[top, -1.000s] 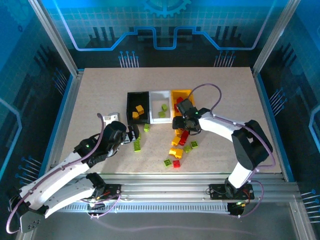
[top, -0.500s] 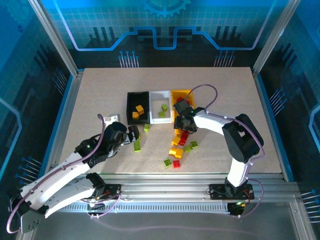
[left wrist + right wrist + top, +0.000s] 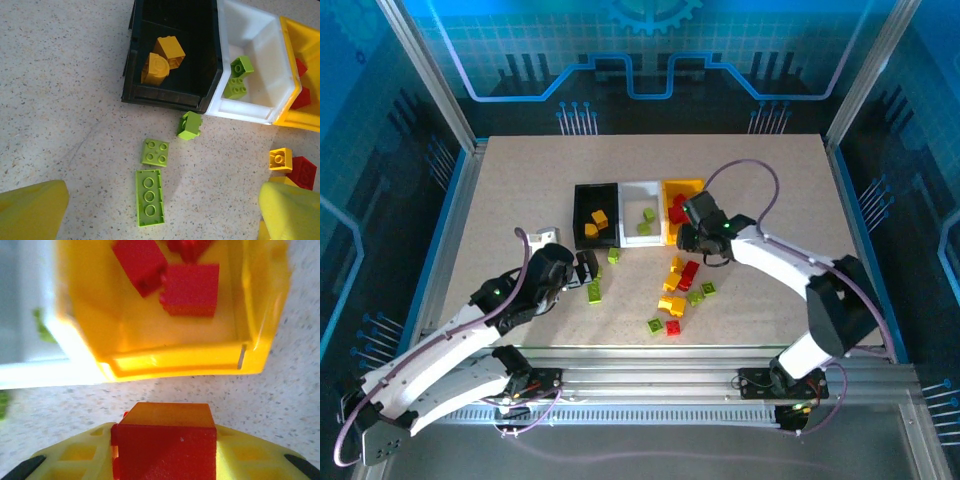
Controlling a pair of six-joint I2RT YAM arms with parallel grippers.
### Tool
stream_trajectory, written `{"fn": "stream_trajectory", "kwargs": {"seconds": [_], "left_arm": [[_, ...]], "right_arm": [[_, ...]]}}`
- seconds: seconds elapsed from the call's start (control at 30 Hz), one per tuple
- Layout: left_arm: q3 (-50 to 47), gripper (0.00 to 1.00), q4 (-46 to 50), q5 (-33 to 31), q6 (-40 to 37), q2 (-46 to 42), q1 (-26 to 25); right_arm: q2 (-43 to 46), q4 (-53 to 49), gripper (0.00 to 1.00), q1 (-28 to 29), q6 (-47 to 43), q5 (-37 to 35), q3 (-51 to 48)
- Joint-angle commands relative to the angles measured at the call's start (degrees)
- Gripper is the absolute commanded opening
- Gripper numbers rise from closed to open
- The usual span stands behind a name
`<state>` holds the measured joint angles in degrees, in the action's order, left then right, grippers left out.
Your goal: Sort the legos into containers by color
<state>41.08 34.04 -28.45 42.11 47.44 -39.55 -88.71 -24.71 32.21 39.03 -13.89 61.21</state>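
My right gripper (image 3: 688, 236) is shut on a red brick (image 3: 164, 445), just short of the near wall of the yellow-orange bin (image 3: 175, 362), which holds red bricks (image 3: 191, 282). My left gripper (image 3: 161, 212) is open, its yellow fingers (image 3: 30, 210) wide apart above a long lime-green plate (image 3: 149, 197). A square green plate (image 3: 155, 152) and a small green brick (image 3: 190, 125) lie beyond it. The black bin (image 3: 170, 97) holds two yellow-orange bricks (image 3: 162, 60). The white bin (image 3: 265, 55) holds green bricks (image 3: 237, 77).
A loose cluster of red, yellow-orange and green bricks (image 3: 678, 288) lies on the table in front of the bins, between the two arms. The three bins stand side by side at mid-table: black (image 3: 579, 213), white (image 3: 642, 190), yellow-orange (image 3: 685, 186).
My right gripper has closed on the red brick and risen a little by the near wall of the yellow-orange bin, and its arm has swung out to the right. The left arm has not moved.
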Motion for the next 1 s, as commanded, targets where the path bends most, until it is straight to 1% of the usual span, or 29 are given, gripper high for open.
{"fn": "stream_trajectory", "kwargs": {"seconds": [0.0,0.17,0.33,0.43,0.53,0.57,0.6,0.67,0.77,0.97], "left_arm": [[-0.76,0.99,-0.85,0.48,0.78,0.44,0.45],[-0.89,0.99,-0.74,1.01,1.47,0.49,0.47],[-0.92,0.99,-0.31,1.67,1.57,0.25,0.46],[-1.00,0.99,-0.20,1.73,1.58,0.30,0.55],[-1.10,0.99,-0.47,1.68,1.49,0.39,0.61],[-1.10,0.99,-0.63,1.78,1.36,0.43,0.61],[-1.13,0.99,-0.64,1.82,1.26,0.47,0.53],[-1.03,0.99,-0.51,1.82,1.24,0.65,0.56],[-0.88,0.99,-0.32,1.82,1.14,0.59,0.56],[-1.23,0.99,-0.17,1.98,1.09,0.59,0.74]], "right_arm": [[-0.89,-2.76,0.38,-2.66,-3.65,1.19,5.59],[-10.89,-4.69,0.38,-6.51,-4.62,1.89,15.69],[-19.39,-7.64,0.42,-8.25,-5.60,1.59,24.90],[-21.86,-8.65,0.49,-8.56,-6.47,1.41,28.87],[-22.59,-10.10,0.62,-8.74,-7.19,1.28,31.52],[-22.23,-10.20,0.67,-8.74,-7.34,1.27,31.52],[-21.43,-10.27,0.70,-8.77,-7.30,1.24,30.99],[-19.03,-9.81,0.72,-8.71,-7.04,1.52,28.76],[-13.93,-9.81,0.72,-8.24,-5.95,2.34,23.31],[-1.91,-13.29,0.72,-5.90,-3.79,3.63,7.08]]}}
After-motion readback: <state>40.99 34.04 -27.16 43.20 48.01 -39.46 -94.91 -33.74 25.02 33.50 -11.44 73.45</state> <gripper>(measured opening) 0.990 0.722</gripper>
